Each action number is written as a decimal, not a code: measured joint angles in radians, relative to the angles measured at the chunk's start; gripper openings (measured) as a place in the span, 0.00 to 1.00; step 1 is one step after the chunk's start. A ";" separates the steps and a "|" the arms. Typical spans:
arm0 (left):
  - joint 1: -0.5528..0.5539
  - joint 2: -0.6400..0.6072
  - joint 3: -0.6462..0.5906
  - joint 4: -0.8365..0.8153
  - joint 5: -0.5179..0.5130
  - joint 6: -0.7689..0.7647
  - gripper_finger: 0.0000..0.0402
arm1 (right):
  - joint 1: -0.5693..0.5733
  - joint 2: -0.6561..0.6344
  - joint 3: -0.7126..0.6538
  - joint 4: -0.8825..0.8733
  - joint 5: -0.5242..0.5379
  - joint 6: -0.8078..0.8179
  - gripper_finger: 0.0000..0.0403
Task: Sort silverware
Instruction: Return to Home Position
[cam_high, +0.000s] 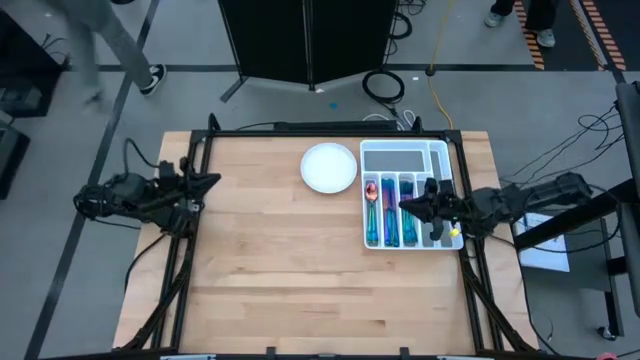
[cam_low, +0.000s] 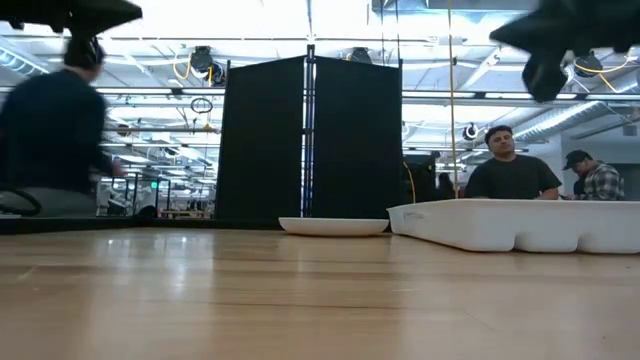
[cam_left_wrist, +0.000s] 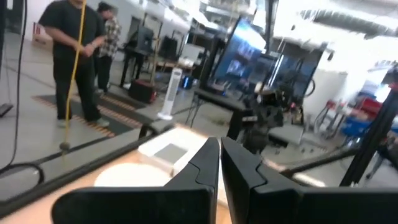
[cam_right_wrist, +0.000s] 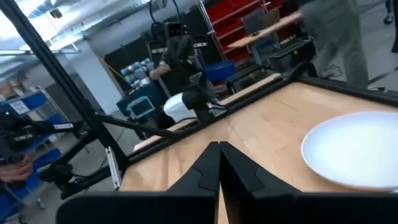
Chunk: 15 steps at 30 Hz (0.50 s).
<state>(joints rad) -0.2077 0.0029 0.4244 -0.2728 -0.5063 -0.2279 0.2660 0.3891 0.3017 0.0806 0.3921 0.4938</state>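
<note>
1. No text, label, brand, number or sign can be read in any of the views.
2. In the high view, a pale sheet (cam_high: 546, 254) on the floor beside the right edge of the worktop (cam_high: 300, 260) carries marks too small to make out.
3. In the left wrist view, a lit monitor (cam_left_wrist: 241, 57) in the room beyond shows content that cannot be read.

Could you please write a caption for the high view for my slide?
Iridescent silverware lies in the white tray beside the plate; right gripper over the tray, left gripper at the table edge.
</note>
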 joint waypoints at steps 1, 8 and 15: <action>0.000 -0.001 -0.012 -0.003 0.000 -0.002 0.04 | -0.019 -0.005 -0.036 0.034 -0.019 0.005 0.00; 0.000 -0.001 -0.108 0.099 0.011 -0.028 0.04 | -0.128 -0.023 -0.133 0.070 -0.161 0.028 0.00; 0.000 -0.002 -0.198 0.214 0.030 -0.029 0.04 | -0.214 -0.031 -0.209 0.066 -0.263 0.004 0.00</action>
<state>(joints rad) -0.2077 0.0010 0.2265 -0.0587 -0.4763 -0.2573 0.0522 0.3583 0.0929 0.1471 0.1293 0.4977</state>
